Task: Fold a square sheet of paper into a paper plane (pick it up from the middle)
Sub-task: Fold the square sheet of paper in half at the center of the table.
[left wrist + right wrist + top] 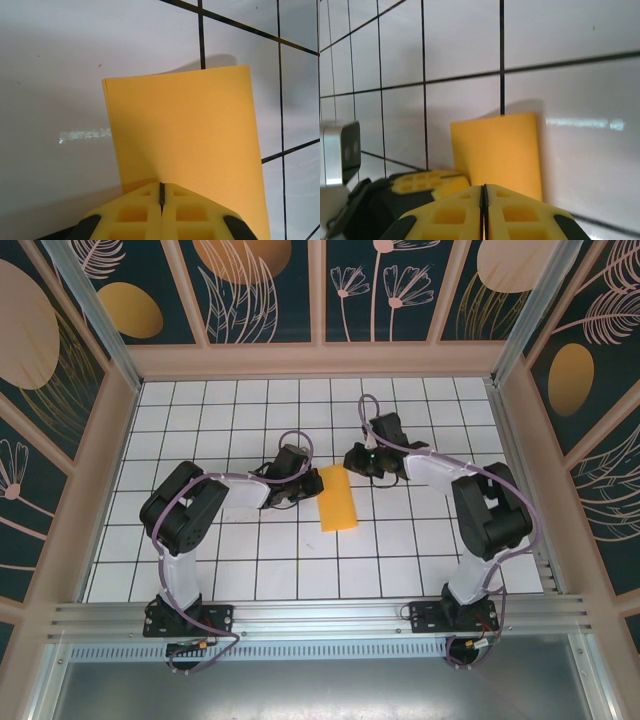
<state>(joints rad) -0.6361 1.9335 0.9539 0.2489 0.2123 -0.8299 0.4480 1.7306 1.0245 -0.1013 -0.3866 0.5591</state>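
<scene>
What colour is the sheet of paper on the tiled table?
The sheet of paper is plain orange-yellow, with no pattern; the left wrist view shows it best.

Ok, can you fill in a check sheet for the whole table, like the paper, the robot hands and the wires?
Surface: white tiled table with black grid lines.
Job's things: orange-yellow sheet of paper, folded into a flat rectangle, lying in the middle.
Clutter: nothing seen.
Hands: left hand shut, tips at the paper's edge; right hand slightly open, just beside the paper's far end.
Cables: purple cables loop along both arms.
Surroundings: dark walls with orange ovals; metal rail at the near edge.
</scene>
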